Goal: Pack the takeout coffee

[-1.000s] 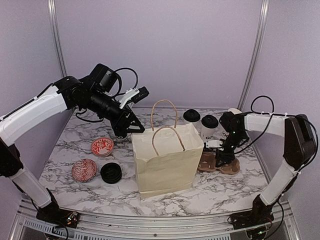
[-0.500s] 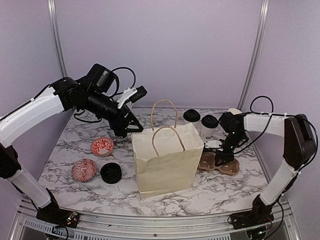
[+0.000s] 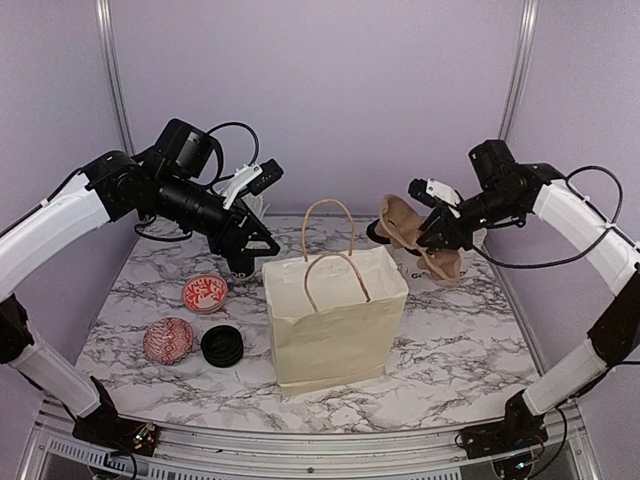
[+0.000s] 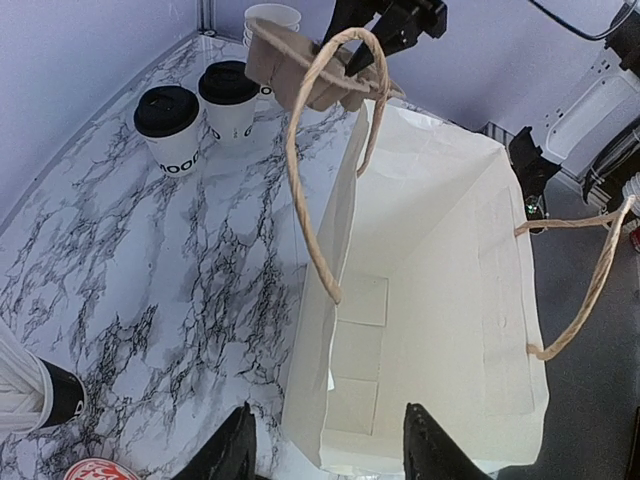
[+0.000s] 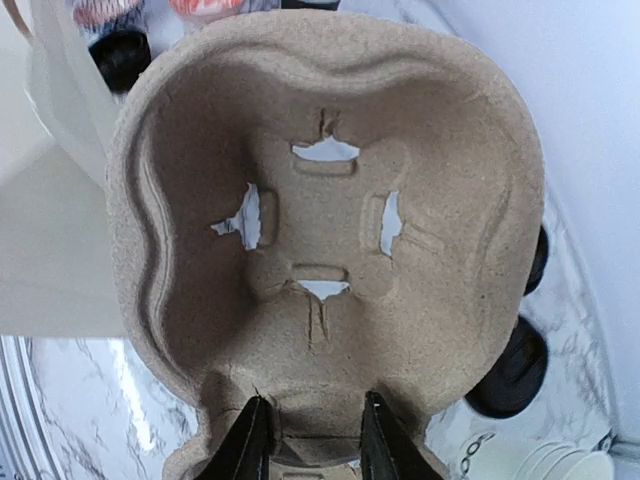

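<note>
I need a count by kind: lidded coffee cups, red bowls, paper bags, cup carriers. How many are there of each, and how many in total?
Lidded cups: 2
Red bowls: 2
Paper bag: 1
Carrier: 1
Total: 6

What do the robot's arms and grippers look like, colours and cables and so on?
The left arm and right arm: white shells, black joints, black cables looping alongside. The left gripper and right gripper are black, each with two dark fingers and a small white part at the wrist.
</note>
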Controlling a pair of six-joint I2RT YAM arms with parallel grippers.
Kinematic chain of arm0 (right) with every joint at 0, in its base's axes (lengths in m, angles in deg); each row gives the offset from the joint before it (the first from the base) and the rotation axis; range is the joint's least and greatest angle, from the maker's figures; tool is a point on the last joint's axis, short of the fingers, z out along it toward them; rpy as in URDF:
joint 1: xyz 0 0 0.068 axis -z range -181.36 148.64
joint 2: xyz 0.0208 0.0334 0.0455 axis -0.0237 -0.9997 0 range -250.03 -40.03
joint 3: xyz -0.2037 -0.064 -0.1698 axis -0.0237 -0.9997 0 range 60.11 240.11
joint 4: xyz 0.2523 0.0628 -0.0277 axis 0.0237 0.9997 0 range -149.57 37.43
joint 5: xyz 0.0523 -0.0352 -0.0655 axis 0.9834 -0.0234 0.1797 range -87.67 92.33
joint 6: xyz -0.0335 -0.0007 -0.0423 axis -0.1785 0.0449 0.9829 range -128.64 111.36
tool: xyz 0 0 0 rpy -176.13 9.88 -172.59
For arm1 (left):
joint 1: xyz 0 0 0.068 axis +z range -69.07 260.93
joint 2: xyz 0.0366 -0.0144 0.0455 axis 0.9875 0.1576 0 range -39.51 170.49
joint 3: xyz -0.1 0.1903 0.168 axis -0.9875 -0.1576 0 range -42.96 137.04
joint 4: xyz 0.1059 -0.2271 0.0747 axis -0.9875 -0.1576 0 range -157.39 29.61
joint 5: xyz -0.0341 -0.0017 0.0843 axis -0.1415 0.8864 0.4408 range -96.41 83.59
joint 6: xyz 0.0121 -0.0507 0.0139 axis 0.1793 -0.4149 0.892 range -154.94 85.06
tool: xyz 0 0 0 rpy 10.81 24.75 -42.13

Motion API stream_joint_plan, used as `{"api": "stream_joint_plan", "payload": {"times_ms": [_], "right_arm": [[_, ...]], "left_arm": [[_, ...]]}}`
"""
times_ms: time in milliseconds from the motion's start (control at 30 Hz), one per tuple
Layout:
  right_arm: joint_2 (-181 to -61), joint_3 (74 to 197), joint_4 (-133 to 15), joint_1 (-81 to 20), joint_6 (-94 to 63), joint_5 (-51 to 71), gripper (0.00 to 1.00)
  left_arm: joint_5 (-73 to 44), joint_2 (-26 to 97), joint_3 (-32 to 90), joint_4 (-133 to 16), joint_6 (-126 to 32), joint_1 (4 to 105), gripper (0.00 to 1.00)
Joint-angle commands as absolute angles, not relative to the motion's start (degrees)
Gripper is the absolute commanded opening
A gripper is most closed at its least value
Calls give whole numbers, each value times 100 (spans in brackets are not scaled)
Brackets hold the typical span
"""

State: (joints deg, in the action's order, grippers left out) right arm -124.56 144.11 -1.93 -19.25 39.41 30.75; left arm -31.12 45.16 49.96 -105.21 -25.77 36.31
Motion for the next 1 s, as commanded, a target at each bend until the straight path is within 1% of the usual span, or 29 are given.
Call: {"api": "stream_joint_plan", "payload": {"times_ms": [0,100,200,267,333,433,600,733,967], "right_arm": [[-12229,15272,-436,-1982,3315,4250,29],[-12074,15715,-598,-1990,3174,5044,29],[-11760,15683,-1018,-2109,3009,5775,29],[-11840,15880,-867,-2259,2972,6282,29],[-11890,15917,-881,-2504,2923,6519,29],[-11980,15942,-822,-3066,3048,6409,29],[-12191,15950,-860,-3611,3106,6280,29],[-12364,15838,-1053,-3913,3169,5930,29],[-12805,15762,-1316,-4139,3232,5682,29]], "left_arm": [[-3020,4302,5064,-10422,-2722,3606,51],[-2986,4234,5073,-10416,-2763,3606,51],[-2910,4178,5065,-10421,-2781,3605,51],[-2847,4167,5064,-10423,-2794,3609,51],[-2844,4151,5044,-10427,-2799,3619,52],[-2823,4153,5016,-10434,-2816,3626,52],[-2802,4127,5012,-10433,-2863,3628,52],[-2748,4057,4962,-10432,-2860,3637,52],[-2659,3918,4789,-10429,-2839,3652,52]]}}
